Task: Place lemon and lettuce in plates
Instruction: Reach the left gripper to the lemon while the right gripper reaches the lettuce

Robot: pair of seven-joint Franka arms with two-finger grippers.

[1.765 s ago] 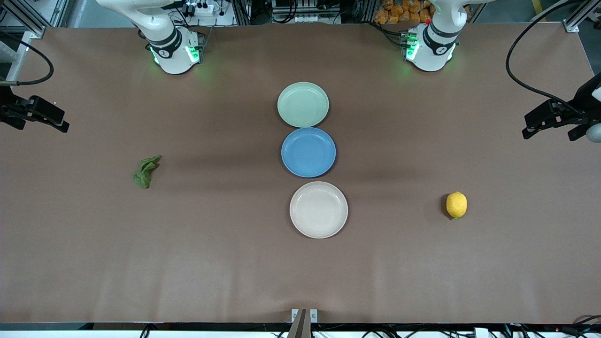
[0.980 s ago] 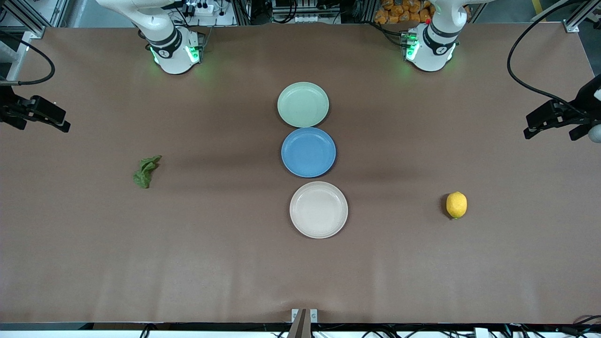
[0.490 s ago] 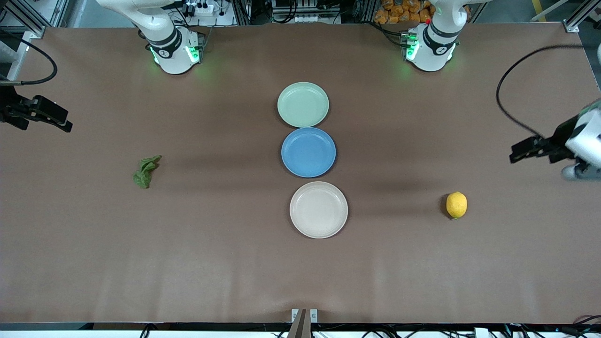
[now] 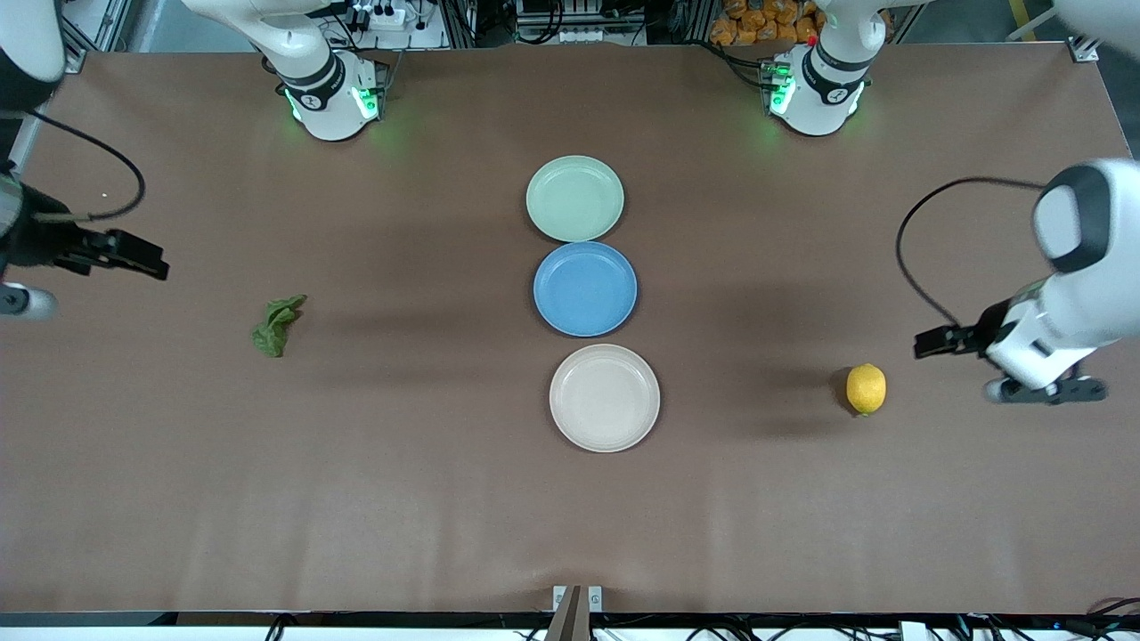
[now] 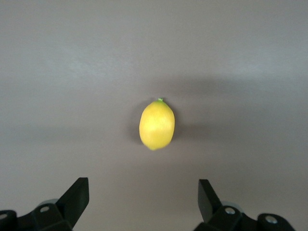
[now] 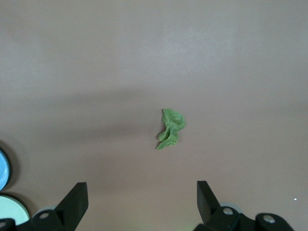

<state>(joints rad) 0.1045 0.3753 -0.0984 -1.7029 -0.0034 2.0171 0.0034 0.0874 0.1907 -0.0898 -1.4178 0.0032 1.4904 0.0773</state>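
Both pairs of jaws stand wide open and empty, as we see in the two wrist views. Our left gripper (image 4: 931, 343) hangs in the air over bare table (image 4: 445, 516) near the lemon (image 4: 866, 389), toward the left arm's end. In the left wrist view the lemon (image 5: 157, 124) lies ahead of the two fingertips (image 5: 77, 197) and centred on the gap between them, well clear of both. Its long axis runs straight away from the jaws, its green-tipped end pointing away from them.

Our right gripper (image 4: 147, 264) hangs over the table toward the right arm's end, near the lettuce (image 4: 276, 326). In the right wrist view the lettuce (image 6: 170, 129) also sits ahead of the open jaws, about midway between them, its longer side running roughly away from them with a slight slant.

Three plates form a touching row at mid-table: pale green plate (image 4: 574, 198) nearest the bases, blue plate (image 4: 585, 288), then beige-white plate (image 4: 605, 397). All three are empty.
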